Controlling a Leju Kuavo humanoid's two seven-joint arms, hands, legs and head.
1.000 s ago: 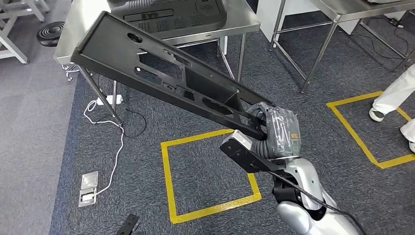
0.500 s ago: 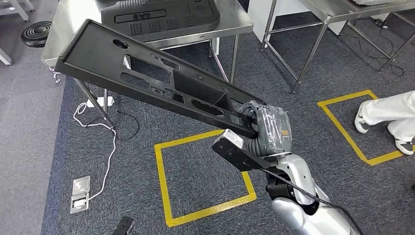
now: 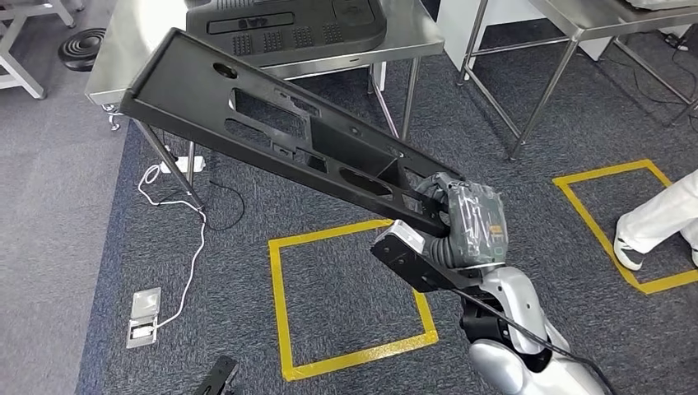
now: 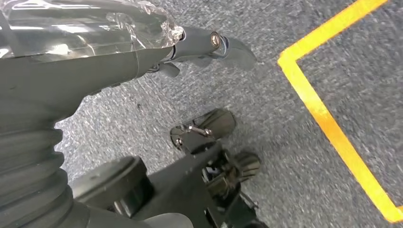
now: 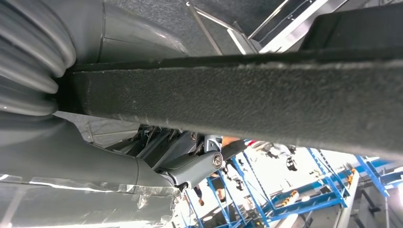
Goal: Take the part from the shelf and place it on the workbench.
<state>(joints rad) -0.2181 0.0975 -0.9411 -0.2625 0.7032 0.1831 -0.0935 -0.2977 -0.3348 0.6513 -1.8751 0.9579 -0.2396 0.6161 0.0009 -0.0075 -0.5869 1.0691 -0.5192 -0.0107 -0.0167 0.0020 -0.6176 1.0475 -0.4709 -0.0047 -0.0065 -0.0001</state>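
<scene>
My right hand [image 3: 471,224] grips one end of a long black plastic panel [image 3: 272,136] with several cut-outs. The panel slants up and away to the left, and its far end overlaps the front edge of the steel workbench [image 3: 123,58]. A similar black part [image 3: 288,25] lies on that bench. In the right wrist view the panel's edge [image 5: 266,99] runs across the hand, with fingers [image 5: 190,166] curled beneath it. My left hand [image 4: 142,52] hangs above the carpet with nothing in it, its thumb [image 4: 223,43] stretched out.
Yellow tape squares [image 3: 280,304] mark the dark carpet below the panel. A white cable [image 3: 193,263] runs to a floor socket [image 3: 144,317]. A second steel table [image 3: 568,25] stands at the back right. A person's legs [image 3: 658,222] are at the right edge.
The whole view swayed left and back, so the camera moved. The panel stays in my right hand at the same slant. The person's legs at the right have shifted.
</scene>
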